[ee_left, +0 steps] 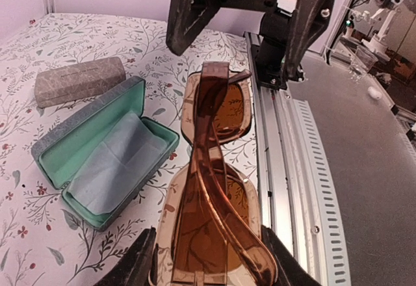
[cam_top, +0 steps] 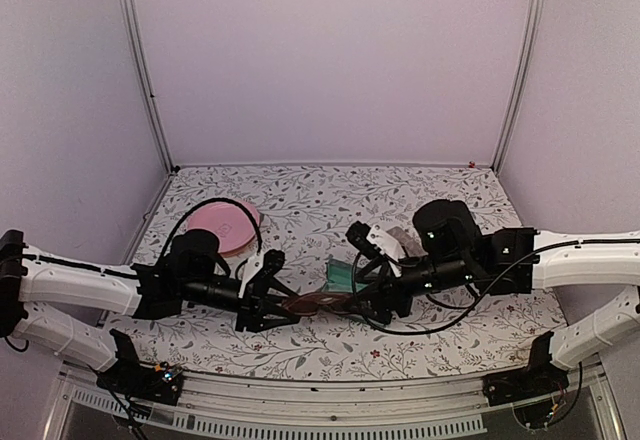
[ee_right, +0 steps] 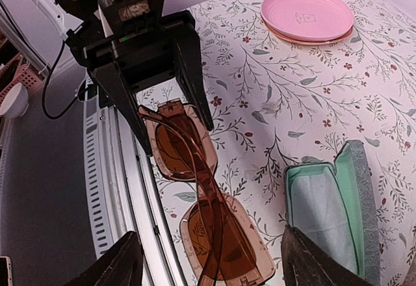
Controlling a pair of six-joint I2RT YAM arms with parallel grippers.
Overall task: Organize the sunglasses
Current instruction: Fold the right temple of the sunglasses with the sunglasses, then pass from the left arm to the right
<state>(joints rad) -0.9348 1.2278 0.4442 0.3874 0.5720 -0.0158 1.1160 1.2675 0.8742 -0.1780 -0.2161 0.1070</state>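
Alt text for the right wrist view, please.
The left gripper holds the far lens end of brown-lensed sunglasses, while the right gripper stands wide open either side of the near lens. An open teal-lined case lies to the right; a pink plate sits beyond.

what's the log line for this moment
left hand: grips sunglasses | right hand: open at other end | case: open, cloth inside

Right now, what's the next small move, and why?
Probably close the right tool on the free end. Its jaws stand wide apart, clear of the brown translucent sunglasses, which the left tool grips by one lens. That leaves the other lens free to grip.
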